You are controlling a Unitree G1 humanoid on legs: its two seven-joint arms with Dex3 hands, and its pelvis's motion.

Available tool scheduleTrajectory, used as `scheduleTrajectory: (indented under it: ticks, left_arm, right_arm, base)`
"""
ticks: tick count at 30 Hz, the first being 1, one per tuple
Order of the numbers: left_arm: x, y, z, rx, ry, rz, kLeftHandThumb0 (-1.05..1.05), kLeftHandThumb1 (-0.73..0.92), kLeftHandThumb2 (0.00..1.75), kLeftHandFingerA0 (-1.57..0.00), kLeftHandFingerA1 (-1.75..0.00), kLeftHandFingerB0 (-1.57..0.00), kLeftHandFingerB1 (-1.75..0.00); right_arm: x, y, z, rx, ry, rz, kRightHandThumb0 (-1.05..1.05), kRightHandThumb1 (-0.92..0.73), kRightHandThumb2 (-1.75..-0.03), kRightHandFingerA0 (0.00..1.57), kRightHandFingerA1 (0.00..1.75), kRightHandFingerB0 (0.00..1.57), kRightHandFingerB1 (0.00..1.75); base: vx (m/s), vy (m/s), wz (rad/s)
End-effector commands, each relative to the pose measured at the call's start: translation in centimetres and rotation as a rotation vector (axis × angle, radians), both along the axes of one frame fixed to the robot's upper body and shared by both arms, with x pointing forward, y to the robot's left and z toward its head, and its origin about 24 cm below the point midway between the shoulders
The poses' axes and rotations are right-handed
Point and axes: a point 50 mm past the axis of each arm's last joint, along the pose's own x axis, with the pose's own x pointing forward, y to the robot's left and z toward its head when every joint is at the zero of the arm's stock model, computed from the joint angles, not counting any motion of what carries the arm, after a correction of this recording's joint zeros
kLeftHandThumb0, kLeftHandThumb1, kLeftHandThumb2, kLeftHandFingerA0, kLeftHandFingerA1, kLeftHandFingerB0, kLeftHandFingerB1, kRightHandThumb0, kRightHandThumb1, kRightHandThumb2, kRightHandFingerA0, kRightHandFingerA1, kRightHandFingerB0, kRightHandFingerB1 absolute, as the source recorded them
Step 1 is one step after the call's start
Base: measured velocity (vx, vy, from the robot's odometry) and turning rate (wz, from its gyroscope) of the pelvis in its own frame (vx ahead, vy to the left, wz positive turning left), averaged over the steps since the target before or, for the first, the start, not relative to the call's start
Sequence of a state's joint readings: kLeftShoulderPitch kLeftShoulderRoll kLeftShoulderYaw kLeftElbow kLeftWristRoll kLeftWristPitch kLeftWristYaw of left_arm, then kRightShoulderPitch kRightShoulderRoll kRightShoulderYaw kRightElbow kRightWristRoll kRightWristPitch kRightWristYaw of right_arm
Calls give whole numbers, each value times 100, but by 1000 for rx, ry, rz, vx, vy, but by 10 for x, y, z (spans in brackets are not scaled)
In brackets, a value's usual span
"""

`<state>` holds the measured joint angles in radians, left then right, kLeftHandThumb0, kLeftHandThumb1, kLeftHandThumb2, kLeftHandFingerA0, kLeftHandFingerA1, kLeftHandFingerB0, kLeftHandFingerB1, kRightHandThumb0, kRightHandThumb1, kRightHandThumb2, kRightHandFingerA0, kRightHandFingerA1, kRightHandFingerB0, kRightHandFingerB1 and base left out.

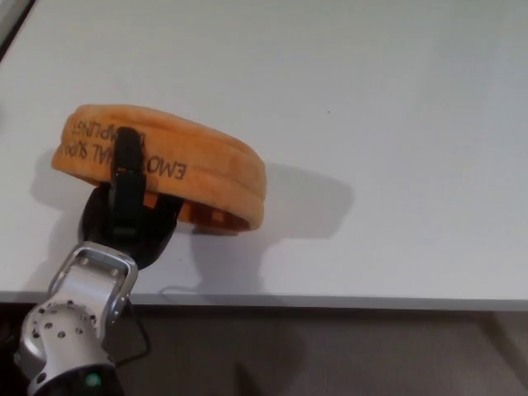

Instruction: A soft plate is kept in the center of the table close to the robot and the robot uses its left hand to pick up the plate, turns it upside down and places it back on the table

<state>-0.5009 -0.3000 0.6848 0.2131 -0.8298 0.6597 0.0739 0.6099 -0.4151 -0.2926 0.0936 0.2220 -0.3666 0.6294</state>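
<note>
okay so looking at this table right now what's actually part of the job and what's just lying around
Part of the job:
- orange soft plate, turned upside down and held above the table
- left hand, shut on the plate's near edge
- white table, where the plate goes back

Just lying about:
- a thin cable hanging by the robot's forearm below the table edge; nothing else shows.
</note>
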Motion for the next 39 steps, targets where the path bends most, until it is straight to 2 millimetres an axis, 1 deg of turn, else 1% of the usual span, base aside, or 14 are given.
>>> scheduleTrajectory:
  ticks: [1, 8, 9, 12, 13, 15, 18, 19, 23, 25, 30, 31, 35, 39]
  left_arm:
    - [-6, -8, -15, -72, 151, -33, -39, 82, 65, -100, -175, -63, -175]
    - [-10, -1, -31, -3, 368, -69, -40, 86, 65, -100, -175, -60, -170]
    - [-11, 0, -34, 36, 383, -84, -40, 88, 65, -100, -175, -60, -172]
    - [-17, 3, -44, 152, 424, -104, -39, 87, 66, -103, -175, -63, -172]
    - [-19, 3, -48, 158, 450, -100, -39, 85, 66, -104, -175, -64, -170]
    - [-26, 6, -61, 164, 534, -85, -37, 83, 65, -103, -175, -57, -165]
    - [-39, 7, -77, 198, 609, -48, -47, 58, 96, -128, -148, -91, -127]
    - [-43, 7, -80, 195, 615, -47, -33, 72, 72, -104, -175, -59, -168]
    - [-57, 7, -92, 212, 649, -51, -39, 80, 65, -104, -175, -64, -169]
    - [-67, 7, -100, 216, 676, -45, -52, 57, 95, -129, -149, -78, -121]
    - [-79, 7, -111, 249, 708, -66, -40, 79, 65, -106, -175, -65, -165]
    - [-80, 7, -112, 254, 710, -72, -53, 56, 95, -131, -150, -90, -128]
    - [-78, 3, -109, 281, 707, -92, -41, 78, 65, -104, -175, -63, -164]
    - [-72, -9, -107, 264, 686, -149, -51, 56, 93, -128, -150, -85, -126]
  right_arm:
    - [3, -6, 4, -30, 12, 9, -84, -75, -109, 31, 60, 0, 12]
    - [4, -5, 5, -10, 12, -2, -87, -75, -108, 34, 62, 0, 9]
    - [4, -5, 5, -14, 10, 1, -81, -88, -65, 36, 54, 0, 17]
    - [4, -5, 5, -15, 7, 4, -86, -75, -108, 32, 60, 0, 9]
    - [5, -5, 5, -9, 9, 2, -82, -87, -65, 36, 53, 0, 18]
    - [4, -4, 5, -2, 10, -1, -87, -74, -107, 36, 62, 0, 9]
    - [5, -4, 5, -20, 2, 8, -87, -77, -109, 35, 61, 0, 9]
    - [5, -5, 5, -20, 6, 7, -87, -77, -109, 33, 60, 0, 8]
    - [4, -5, 3, -12, 10, 6, -88, -76, -108, 35, 62, 0, 9]
    - [4, -4, 5, -10, 19, -2, -86, -77, -109, 33, 62, 0, 9]
    - [3, -5, 6, -25, 14, 3, -84, -76, -108, 34, 61, 0, 11]
    - [3, -5, 5, -25, 14, 5, -85, -76, -109, 33, 61, 0, 11]
    - [5, -3, 5, -19, 16, 12, -86, -77, -109, 33, 61, 0, 9]
    - [7, -4, 6, -18, 9, 8, -87, -76, -108, 33, 62, 0, 8]
  base:
    - [0, 0, 0]
    - [0, 0, 0]
    - [0, 0, 0]
    - [0, 0, 0]
    - [0, 0, 0]
    - [0, 0, 0]
    - [0, 0, 0]
    - [0, 0, 0]
    - [0, 0, 2]
    - [0, 0, 0]
    - [0, 0, 0]
    - [0, 0, 0]
    - [0, 0, 0]
    - [0, 0, 0]
